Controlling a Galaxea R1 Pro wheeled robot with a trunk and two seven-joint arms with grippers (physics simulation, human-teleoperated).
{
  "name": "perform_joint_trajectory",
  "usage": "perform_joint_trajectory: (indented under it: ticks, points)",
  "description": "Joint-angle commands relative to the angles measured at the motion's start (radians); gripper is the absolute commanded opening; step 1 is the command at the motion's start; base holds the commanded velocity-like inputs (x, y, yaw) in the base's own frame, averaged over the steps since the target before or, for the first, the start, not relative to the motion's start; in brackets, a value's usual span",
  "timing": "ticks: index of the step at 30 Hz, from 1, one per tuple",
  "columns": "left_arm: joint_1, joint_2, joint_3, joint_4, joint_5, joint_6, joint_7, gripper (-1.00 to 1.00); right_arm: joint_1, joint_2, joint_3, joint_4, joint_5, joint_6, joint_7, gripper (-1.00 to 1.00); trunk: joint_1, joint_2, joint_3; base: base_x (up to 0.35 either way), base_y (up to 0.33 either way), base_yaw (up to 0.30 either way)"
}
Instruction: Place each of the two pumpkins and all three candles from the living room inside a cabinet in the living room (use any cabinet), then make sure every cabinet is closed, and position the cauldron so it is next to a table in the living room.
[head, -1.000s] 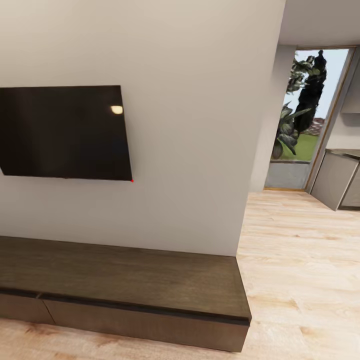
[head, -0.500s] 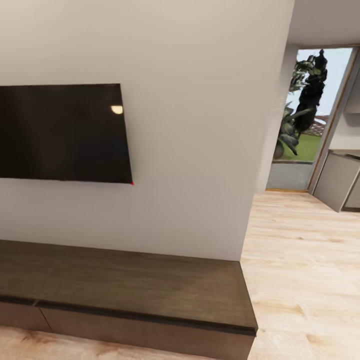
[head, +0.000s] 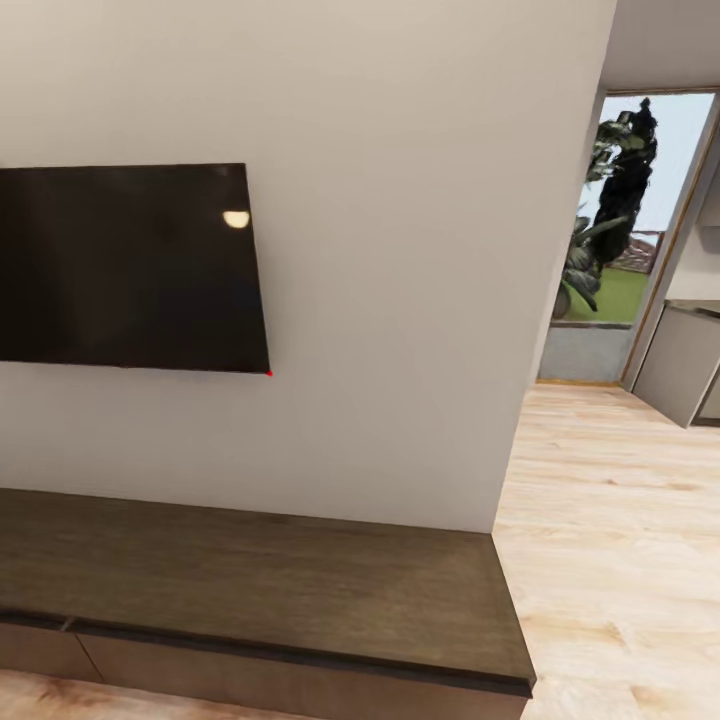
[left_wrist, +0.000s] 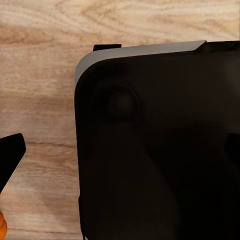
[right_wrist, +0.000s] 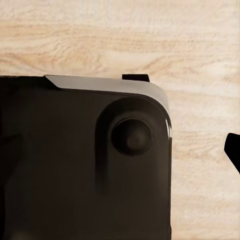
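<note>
The long, low, dark brown cabinet (head: 250, 585) runs along the foot of the wall in the head view, its flat fronts (head: 290, 685) shut and its top bare. In the left wrist view a black fingertip (left_wrist: 10, 156) of my left gripper hangs over the wooden floor. A sliver of an orange pumpkin (left_wrist: 2, 227) sits close beside it at the picture's edge. The right wrist view shows one black fingertip (right_wrist: 233, 150) of my right gripper over the floor. The candles and the cauldron are out of view.
A black TV (head: 130, 268) hangs on the pale wall (head: 400, 300) above the cabinet. To the right, light wooden floor (head: 610, 520) leads to a glass door (head: 625, 220) and grey kitchen units (head: 685, 365). My dark base (left_wrist: 160, 145) lies below both wrists.
The whole head view has shifted: the camera has come closer to the wall, so the wall's corner lies further right and the cabinet lower in the picture. Nothing in the room has moved.
</note>
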Motion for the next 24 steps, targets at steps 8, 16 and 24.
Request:
perform_joint_trajectory:
  ticks: [8,16,24]
  points:
    - [0.000,0.000,0.000,-0.001,-0.001,-0.002,-0.001,1.00,-0.001,0.000,-0.002,0.001,-0.002,-0.004,-0.001,1.00,0.000,0.000,-0.001,0.051,0.003,0.000]
    - [0.000,0.001,0.002,-0.001,-0.001,-0.002,-0.003,1.00,-0.001,0.000,0.000,0.001,0.001,0.000,-0.007,1.00,0.000,0.000,-0.001,0.076,0.007,0.000]
    - [-0.004,0.009,0.000,-0.042,-0.002,0.008,-0.057,1.00,-0.001,-0.001,-0.005,-0.006,-0.004,-0.012,0.042,1.00,0.000,0.000,-0.001,0.003,0.000,0.000]
